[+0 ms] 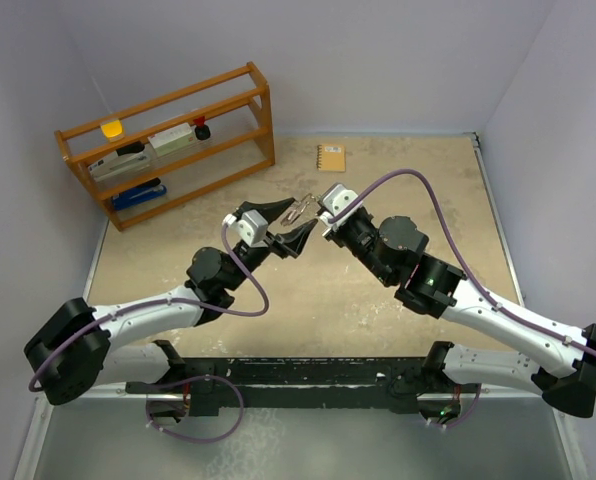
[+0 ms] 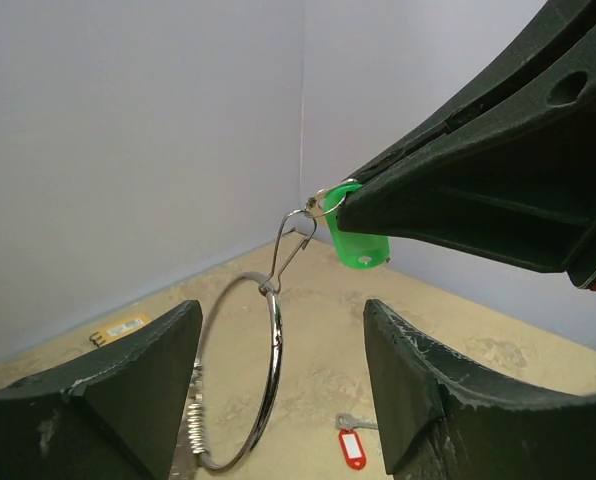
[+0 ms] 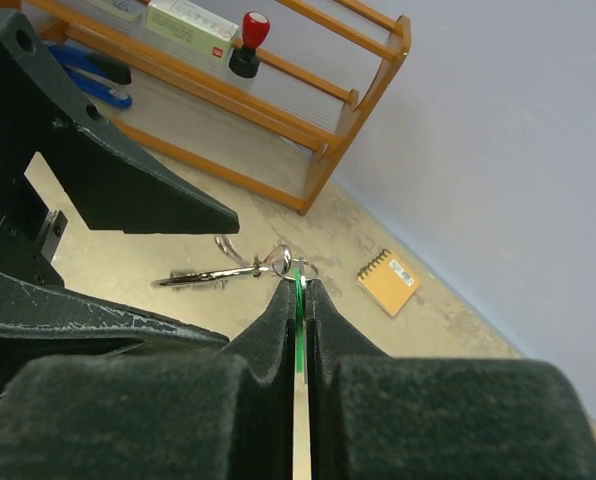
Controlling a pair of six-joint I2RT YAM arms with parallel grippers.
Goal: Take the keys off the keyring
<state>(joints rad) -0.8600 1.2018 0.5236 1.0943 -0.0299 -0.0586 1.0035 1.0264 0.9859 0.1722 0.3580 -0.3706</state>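
My right gripper (image 3: 298, 287) is shut on the green-headed key (image 3: 298, 310) and holds it above the table. The key also shows in the left wrist view (image 2: 359, 246). The silver keyring (image 2: 264, 372) hangs from it by a wire clip and small split ring. It shows edge-on in the right wrist view (image 3: 204, 277). My left gripper (image 2: 283, 318) is open, with the ring between its fingers, close to the left finger (image 2: 138, 380). A red-headed key (image 2: 351, 447) lies loose on the table below. In the top view both grippers, left (image 1: 301, 217) and right (image 1: 323, 212), meet at mid-table.
A tan spiral notebook (image 1: 331, 157) lies at the back of the table; it also shows in the right wrist view (image 3: 388, 281). A wooden shelf rack (image 1: 168, 140) with a stapler, stamp and boxes stands at the back left. Walls enclose the table.
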